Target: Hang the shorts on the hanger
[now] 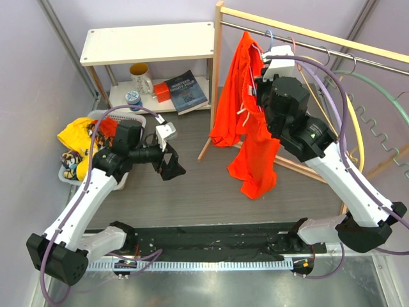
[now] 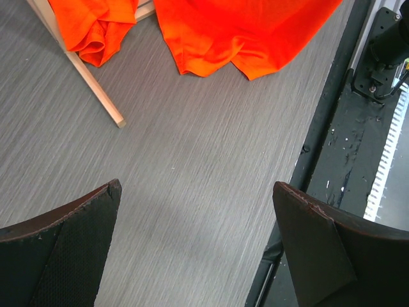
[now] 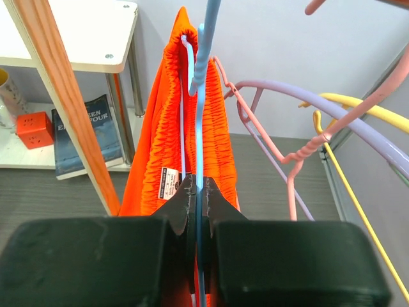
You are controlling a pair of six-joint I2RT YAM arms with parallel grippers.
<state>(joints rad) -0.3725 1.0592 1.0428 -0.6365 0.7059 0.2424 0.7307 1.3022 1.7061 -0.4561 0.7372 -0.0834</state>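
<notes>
The bright orange shorts [image 1: 246, 121] hang over the light-blue hanger [image 3: 203, 96] beside the wooden rack. Their legs droop toward the table; their hems show in the left wrist view [image 2: 243, 32]. In the right wrist view the waistband [image 3: 172, 121] is draped over the hanger, with a white care label on it. My right gripper [image 3: 201, 192] is shut on the hanger's blue wire, high up by the rail [image 1: 275, 61]. My left gripper [image 1: 171, 167] is open and empty, held above the table left of the shorts; its fingers [image 2: 70, 249] are wide apart.
The wooden rack post [image 1: 217, 77] stands beside the shorts. Pink [image 3: 287, 160], lilac [image 3: 332, 109] and yellow [image 3: 358, 112] hangers hang on the rail to the right. A basket with yellow clothes [image 1: 77, 144] sits at the left. A white shelf [image 1: 147, 41] holds a mug, a book and a red box.
</notes>
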